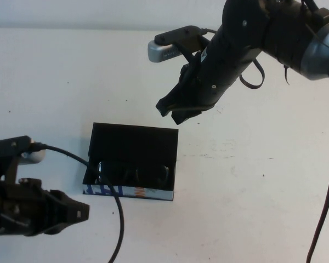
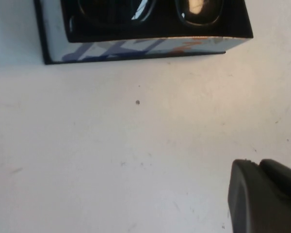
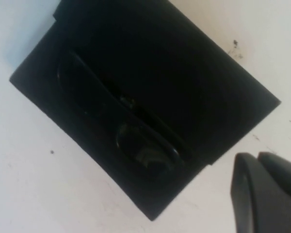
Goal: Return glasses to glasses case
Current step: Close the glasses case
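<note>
High view, left to right: left gripper (image 1: 71, 211) is low at the near-left edge of the table (image 1: 252, 181), just beside the glasses case (image 1: 132, 161) but not touching it. Fingers look pressed together, holding nothing. Its cable (image 1: 107, 186) loops across the case's front-left corner. Reads as on the move, heading toward the box.

Case is mid-table, lid swung up and back, printed blue/white/orange front facing the robot. The glasses (image 1: 132, 174) are already inside, lying lengthwise along the front wall, lenses catching light. The left wrist view confirms it: glasses (image 2: 150, 9) sit below the rim of the case (image 2: 136, 46). The right wrist view shows the same, glasses (image 3: 119, 126) sunk in the open case (image 3: 194, 82), frame fully within the walls.

Right gripper (image 1: 178, 107) hangs in the air above and behind the case, well apart from it, tilted down toward the lid. Fingers appear closed, empty. Judgement: placement done; that high rear pose suits coming down behind the lid to tip it shut. Lid not yet closed.
</note>
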You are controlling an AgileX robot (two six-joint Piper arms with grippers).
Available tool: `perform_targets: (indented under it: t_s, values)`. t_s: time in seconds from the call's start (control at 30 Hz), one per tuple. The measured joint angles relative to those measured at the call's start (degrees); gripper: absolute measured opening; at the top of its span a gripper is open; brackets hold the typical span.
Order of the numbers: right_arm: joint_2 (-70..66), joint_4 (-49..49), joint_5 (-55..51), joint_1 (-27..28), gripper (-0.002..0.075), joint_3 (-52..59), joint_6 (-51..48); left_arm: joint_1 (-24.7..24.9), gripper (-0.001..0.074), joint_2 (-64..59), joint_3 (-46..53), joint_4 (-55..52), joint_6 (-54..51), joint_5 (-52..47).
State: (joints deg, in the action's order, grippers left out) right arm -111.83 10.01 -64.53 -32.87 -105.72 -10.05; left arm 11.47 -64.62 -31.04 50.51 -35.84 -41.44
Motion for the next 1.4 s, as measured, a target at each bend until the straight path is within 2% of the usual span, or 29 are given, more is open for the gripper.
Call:
perform_targets:
  t_s: [0.27,0.5,0.83,1.2,1.4]
  values:
    - [-3.2,4.9,0.3,2.6,-0.0011,-3.6,-2.3,0.0,-0.0003,-19.4,-0.3,25.1,-31.5,3.5]
    - [-6.3,6.8,-4.5,2.6,-0.0011,-9.9,-2.8,0.0,-0.0003,-31.9,-1.8,38.8,-47.9,2.8]
    - [-8.1,8.3,-0.4,2.6,-0.0011,-10.6,-2.9,0.0,-0.0003,-37.3,-3.5,45.7,-55.7,0.6]
    - [-16.1,12.2,14.4,2.6,-0.0011,-10.6,-2.9,0.0,-0.0003,-37.7,-3.5,46.3,-56.3,0.1]
    - [-21.0,13.1,13.2,2.6,-0.0011,-12.8,-2.9,0.0,-0.0003,-37.7,-3.5,46.3,-56.4,0.1]
